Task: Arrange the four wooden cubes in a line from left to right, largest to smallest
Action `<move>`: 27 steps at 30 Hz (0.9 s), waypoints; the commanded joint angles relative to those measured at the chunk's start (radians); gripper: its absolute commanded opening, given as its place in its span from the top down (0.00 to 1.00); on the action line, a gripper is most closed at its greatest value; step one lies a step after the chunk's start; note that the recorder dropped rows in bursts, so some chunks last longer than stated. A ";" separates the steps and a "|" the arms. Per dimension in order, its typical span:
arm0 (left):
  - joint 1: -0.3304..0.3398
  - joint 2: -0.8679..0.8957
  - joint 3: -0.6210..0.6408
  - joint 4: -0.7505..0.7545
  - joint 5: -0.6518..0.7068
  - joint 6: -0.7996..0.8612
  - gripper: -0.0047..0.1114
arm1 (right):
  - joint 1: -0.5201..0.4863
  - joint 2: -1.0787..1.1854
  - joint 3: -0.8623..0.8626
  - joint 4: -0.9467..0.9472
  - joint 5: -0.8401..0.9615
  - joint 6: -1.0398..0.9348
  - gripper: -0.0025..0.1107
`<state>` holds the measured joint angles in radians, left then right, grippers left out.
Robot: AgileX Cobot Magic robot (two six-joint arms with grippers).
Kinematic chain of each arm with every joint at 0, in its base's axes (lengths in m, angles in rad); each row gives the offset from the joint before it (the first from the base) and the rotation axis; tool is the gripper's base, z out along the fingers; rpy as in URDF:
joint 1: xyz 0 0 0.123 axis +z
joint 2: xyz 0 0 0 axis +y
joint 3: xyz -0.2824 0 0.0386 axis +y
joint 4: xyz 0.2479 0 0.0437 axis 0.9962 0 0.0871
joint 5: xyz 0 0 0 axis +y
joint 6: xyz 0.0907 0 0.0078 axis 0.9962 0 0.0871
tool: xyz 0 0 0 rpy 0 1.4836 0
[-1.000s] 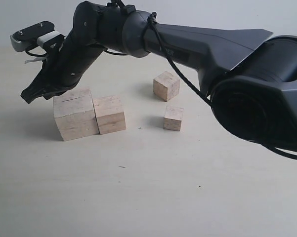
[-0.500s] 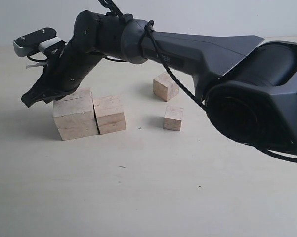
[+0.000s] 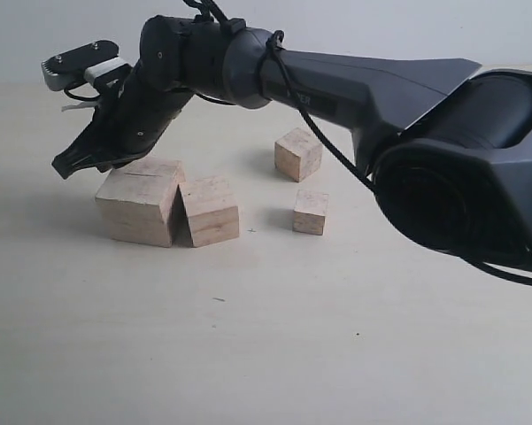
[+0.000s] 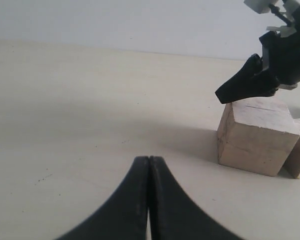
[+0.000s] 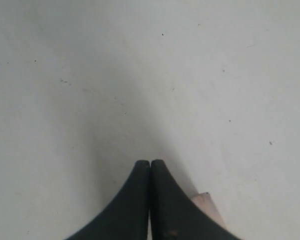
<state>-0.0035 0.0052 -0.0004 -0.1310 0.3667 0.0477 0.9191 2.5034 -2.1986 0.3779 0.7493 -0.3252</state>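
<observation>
Wooden cube [image 3: 140,205] seemingly touching right tool [image 3: 66,166].

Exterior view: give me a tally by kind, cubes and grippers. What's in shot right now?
Wooden cubes: 4 (largest cube, second cube, third cube, smallest cube)
Grippers: 1 (right gripper, shut)
Total: 5
</observation>
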 commanded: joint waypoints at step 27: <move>-0.007 -0.005 0.000 -0.003 -0.008 -0.001 0.96 | -0.189 -0.153 0.192 -0.267 0.472 0.404 0.98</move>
<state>-0.0035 0.0052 -0.0004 -0.1310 0.3667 0.0477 0.7336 2.3566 -2.0394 0.0941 1.2227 0.0778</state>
